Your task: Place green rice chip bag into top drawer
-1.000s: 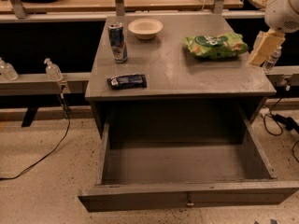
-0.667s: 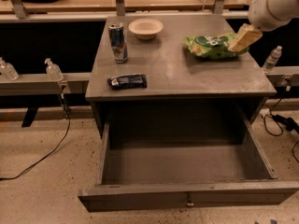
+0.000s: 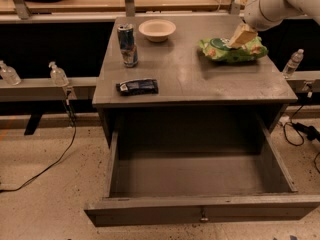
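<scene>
The green rice chip bag (image 3: 227, 52) lies on the grey table top (image 3: 195, 79) at the right rear. My gripper (image 3: 241, 36) comes in from the upper right on a white arm and hangs right over the bag's top right part, at or just above it. The top drawer (image 3: 200, 184) is pulled wide open below the table, its grey box bare inside, with a small metal pull (image 3: 203, 217) at the centre of its front panel.
On the table stand a drink can (image 3: 128, 45) and a white bowl (image 3: 157, 29) at the rear left, and a dark-blue flat packet (image 3: 137, 86) lies near the front left. Bottles (image 3: 58, 74) sit on side rails; a water bottle (image 3: 292, 63) at right. Cables run on the floor.
My gripper has moved left and in from beyond the table's right edge to over the green bag. The bag, can, bowl and packet have not moved.
</scene>
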Robot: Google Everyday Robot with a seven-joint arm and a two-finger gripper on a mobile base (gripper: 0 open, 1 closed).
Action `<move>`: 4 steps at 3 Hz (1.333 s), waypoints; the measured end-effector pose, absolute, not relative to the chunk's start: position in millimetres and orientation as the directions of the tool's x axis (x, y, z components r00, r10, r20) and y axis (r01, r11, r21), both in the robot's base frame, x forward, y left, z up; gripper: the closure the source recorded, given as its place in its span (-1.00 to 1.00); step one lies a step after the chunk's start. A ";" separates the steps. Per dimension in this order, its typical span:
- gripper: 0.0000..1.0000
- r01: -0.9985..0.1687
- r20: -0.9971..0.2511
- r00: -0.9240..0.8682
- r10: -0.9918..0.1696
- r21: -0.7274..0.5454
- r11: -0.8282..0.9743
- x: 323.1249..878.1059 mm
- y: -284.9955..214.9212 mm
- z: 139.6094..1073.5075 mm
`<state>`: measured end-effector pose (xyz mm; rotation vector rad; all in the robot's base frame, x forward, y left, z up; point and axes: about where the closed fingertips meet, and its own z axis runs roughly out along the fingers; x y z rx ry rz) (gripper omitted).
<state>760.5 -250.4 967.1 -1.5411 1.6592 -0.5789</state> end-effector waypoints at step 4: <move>-0.18 -0.758 -0.157 0.039 -0.987 -0.648 0.074 801.7 -240.4 861.9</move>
